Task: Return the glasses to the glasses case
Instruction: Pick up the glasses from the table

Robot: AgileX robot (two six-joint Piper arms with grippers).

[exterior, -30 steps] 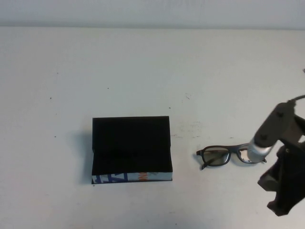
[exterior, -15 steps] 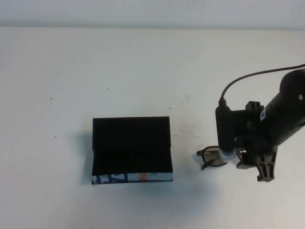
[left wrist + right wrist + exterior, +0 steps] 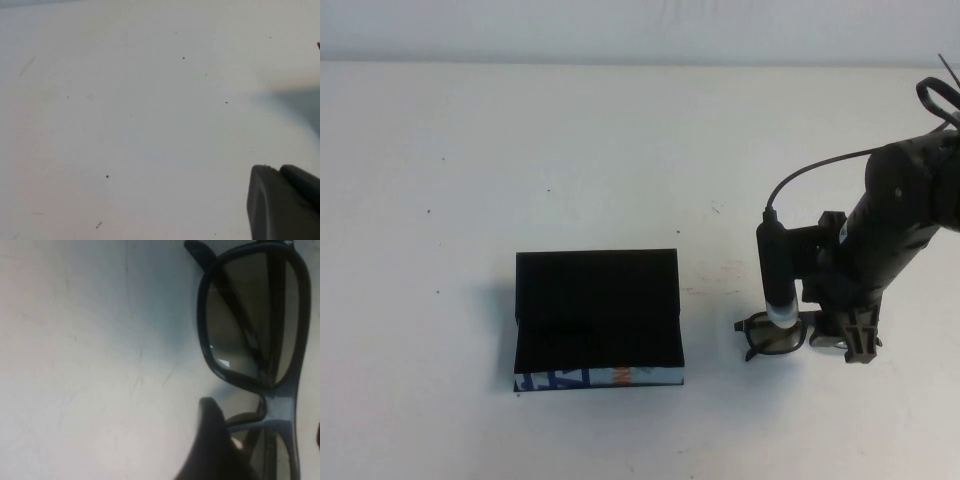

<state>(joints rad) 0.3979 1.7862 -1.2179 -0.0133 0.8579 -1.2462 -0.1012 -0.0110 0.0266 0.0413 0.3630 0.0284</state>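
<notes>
The glasses [image 3: 772, 338] lie folded on the white table to the right of the glasses case [image 3: 597, 285]. The case stands open, black inside, its printed white front edge [image 3: 600, 377] facing the robot. My right gripper [image 3: 832, 333] hangs low over the right half of the glasses and hides it. In the right wrist view the right gripper [image 3: 265, 442] is open, with one finger [image 3: 210, 440] beside the bridge of the glasses [image 3: 250, 325] and the other just at the picture's edge. My left gripper [image 3: 279, 170] shows only in its wrist view, shut, over bare table.
The white tabletop [image 3: 570, 170] carries small dark specks and faint scuffs. The right arm's cable [image 3: 820, 165] loops above the wrist. The table's far edge meets a pale wall at the back.
The right arm has swung in from the lower right and come down over the glasses. Its gripper has gone from shut to open. The case and the glasses have stayed put.
</notes>
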